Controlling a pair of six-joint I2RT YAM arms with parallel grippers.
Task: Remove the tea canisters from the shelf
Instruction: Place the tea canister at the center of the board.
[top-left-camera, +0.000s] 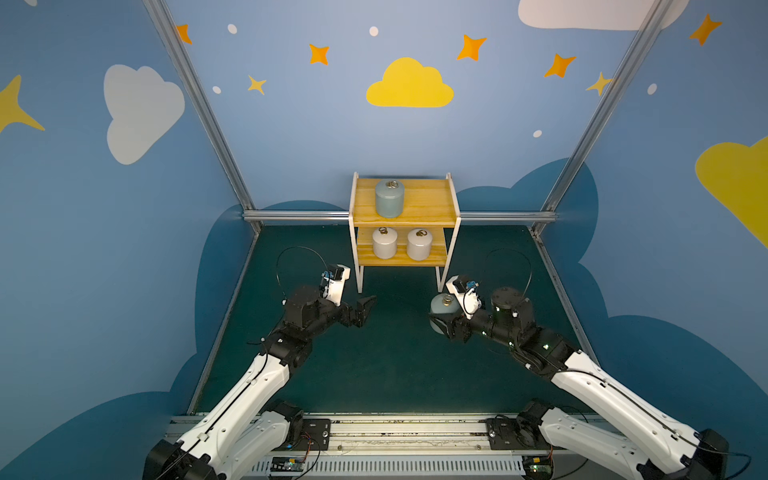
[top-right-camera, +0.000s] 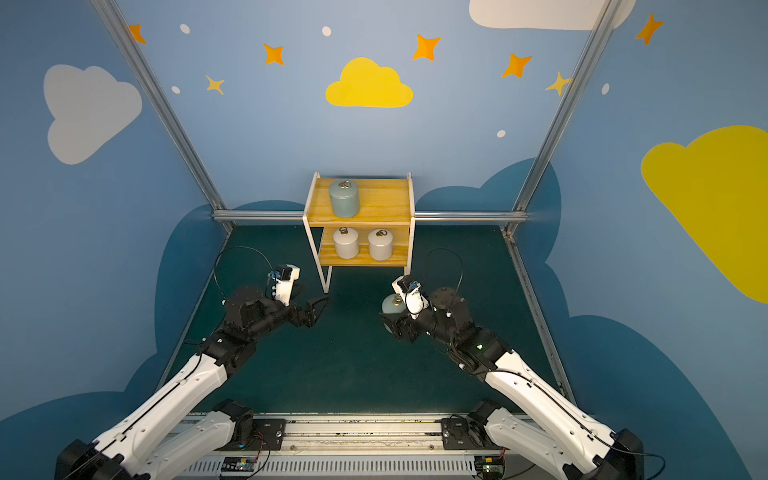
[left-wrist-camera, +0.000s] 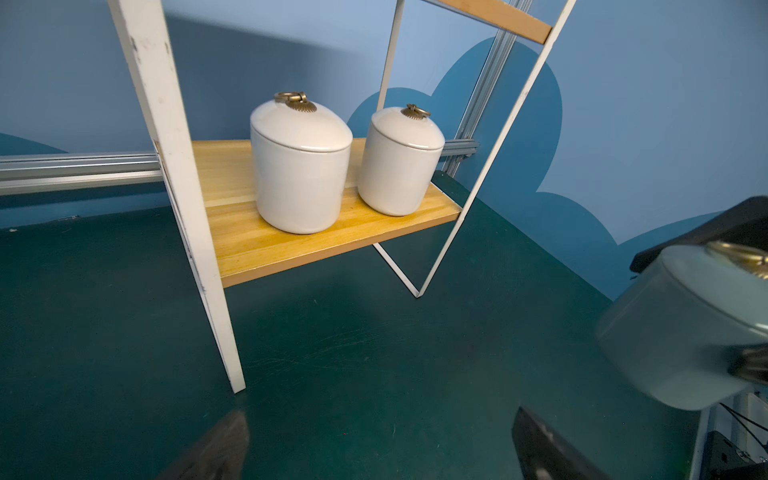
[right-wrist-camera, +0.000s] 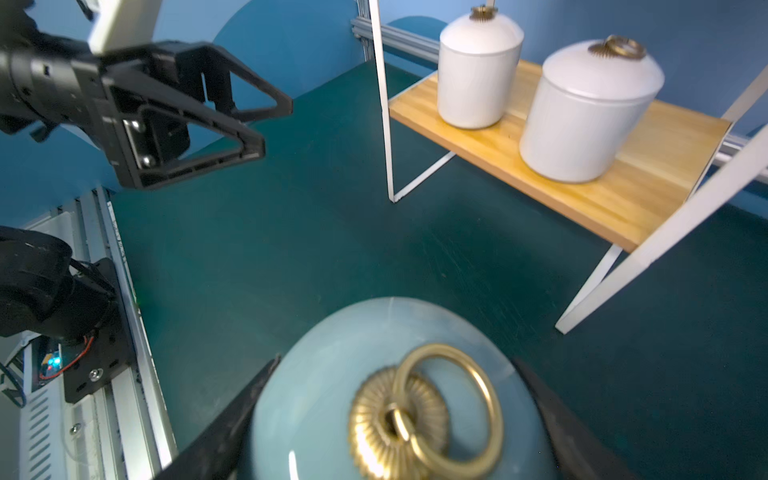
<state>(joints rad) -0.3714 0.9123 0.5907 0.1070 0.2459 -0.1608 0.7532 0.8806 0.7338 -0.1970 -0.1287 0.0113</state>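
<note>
The shelf (top-left-camera: 430, 203) stands at the back of the mat. One blue-grey tea canister (top-left-camera: 390, 200) sits on its top board. Two white tea canisters (top-left-camera: 385, 244) (top-left-camera: 419, 245) stand side by side on the lower board (left-wrist-camera: 291, 245). My right gripper (right-wrist-camera: 390, 415) is shut on a second blue-grey canister (right-wrist-camera: 324, 374), in front of the shelf's right leg and off the shelf (top-left-camera: 441, 303). I cannot tell whether it touches the mat. My left gripper (left-wrist-camera: 380, 444) is open and empty, low in front of the shelf's left leg (top-left-camera: 365, 309).
The dark green mat (top-left-camera: 386, 365) is walled in by blue panels and aluminium rails (top-left-camera: 299, 215). The arms' base rail (top-left-camera: 399, 432) runs along the front edge. The two grippers face each other across the mat in front of the shelf.
</note>
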